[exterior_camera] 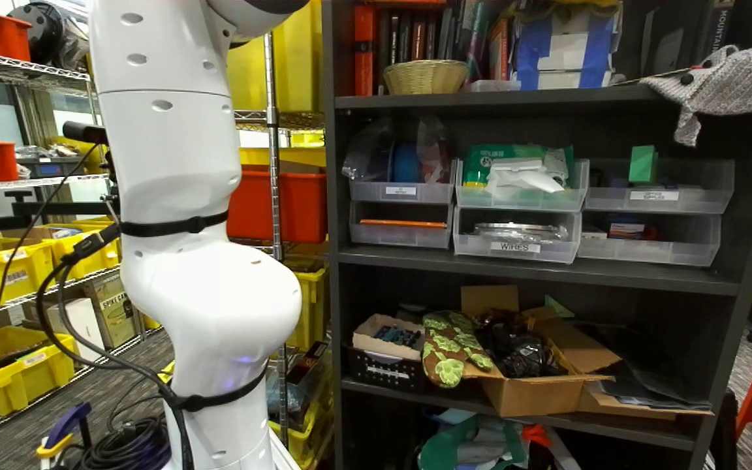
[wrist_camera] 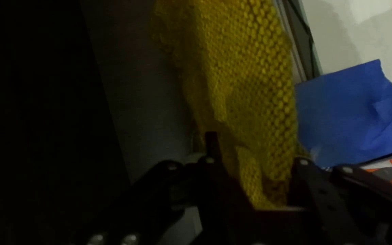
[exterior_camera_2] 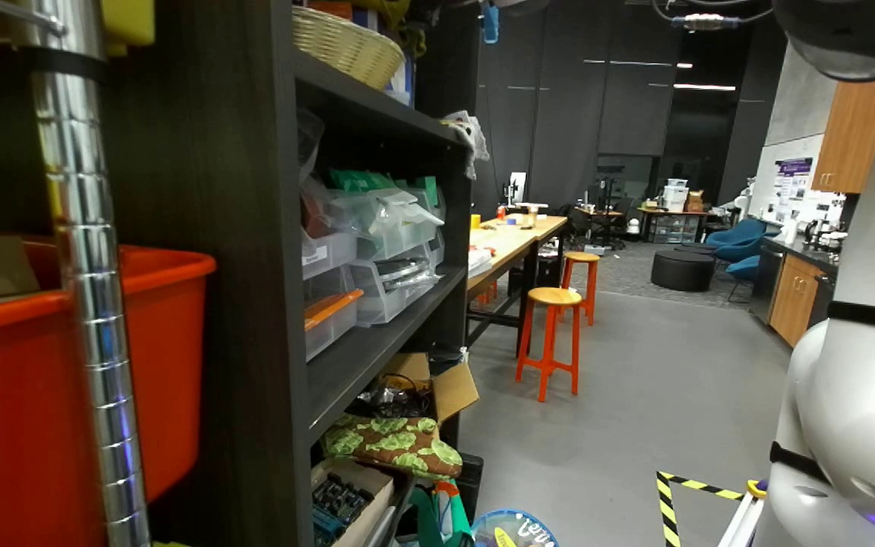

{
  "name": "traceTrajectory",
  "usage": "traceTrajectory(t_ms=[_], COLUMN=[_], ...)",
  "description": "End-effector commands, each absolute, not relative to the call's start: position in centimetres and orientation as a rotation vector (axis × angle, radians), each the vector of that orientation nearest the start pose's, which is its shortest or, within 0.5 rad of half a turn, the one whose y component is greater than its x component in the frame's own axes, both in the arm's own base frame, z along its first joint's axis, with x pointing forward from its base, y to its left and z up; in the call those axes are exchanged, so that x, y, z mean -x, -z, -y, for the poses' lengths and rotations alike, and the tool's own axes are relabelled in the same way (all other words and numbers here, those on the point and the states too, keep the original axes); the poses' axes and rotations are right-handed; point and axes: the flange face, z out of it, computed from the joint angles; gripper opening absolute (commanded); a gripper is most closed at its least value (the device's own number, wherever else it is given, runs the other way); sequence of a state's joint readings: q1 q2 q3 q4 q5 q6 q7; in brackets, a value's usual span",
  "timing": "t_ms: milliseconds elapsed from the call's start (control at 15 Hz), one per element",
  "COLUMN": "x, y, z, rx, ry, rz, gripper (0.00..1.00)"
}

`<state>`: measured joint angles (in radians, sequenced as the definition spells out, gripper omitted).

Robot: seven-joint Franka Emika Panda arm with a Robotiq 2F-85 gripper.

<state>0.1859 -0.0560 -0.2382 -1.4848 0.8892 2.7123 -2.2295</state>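
1. nearest me, a white arm (exterior_camera: 213,281) stands before a dark bookcase (exterior_camera: 539,274), its upper end running out of sight in both exterior views.
2. up close in the wrist view, the hand (wrist_camera: 255,149) has its two fingers (wrist_camera: 318,194) apart, one on either side of a yellow knit cloth (wrist_camera: 250,75); it's dim and blurred there, and i can't tell whether they are clamped on it.
3. the cloth lies in loose folds right beside some blue tape (wrist_camera: 345,112); in an exterior view a bit of its yellow shows above a white box (exterior_camera: 562,49) on the top shelf (exterior_camera: 546,98).
4. on that shelf a wicker basket (exterior_camera: 425,77) sits in front of books (exterior_camera: 415,36), and a grey knitted piece (exterior_camera: 719,88) droops over the edge.
5. lower down, clear plastic bins (exterior_camera: 555,251) are stacked two high, one labelled "wires", above an open cardboard box (exterior_camera: 536,398) with a leaf-print mitt (exterior_camera: 452,352) beside it.
6. beyond the bookcase i see a wooden tabletop (exterior_camera_2: 517,243) and orange-legged stools (exterior_camera_2: 555,296).
7. farther off are a black ottoman (exterior_camera_2: 682,270) and blue chairs (exterior_camera_2: 741,235).
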Motion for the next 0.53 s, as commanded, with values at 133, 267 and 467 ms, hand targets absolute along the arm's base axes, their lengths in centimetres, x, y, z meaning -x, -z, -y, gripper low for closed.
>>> traceTrajectory(t_ms=[133,267,467], x=[-56.17,-56.24,-56.07], y=[-83.85,-83.87,-83.97], z=[6.83,6.97,7.3], rx=[-1.346,-1.353,-1.352], ry=[-1.489,-1.49,-1.502], rz=[-1.432,-1.435,-1.433], gripper=[0.0,0.0,0.01])
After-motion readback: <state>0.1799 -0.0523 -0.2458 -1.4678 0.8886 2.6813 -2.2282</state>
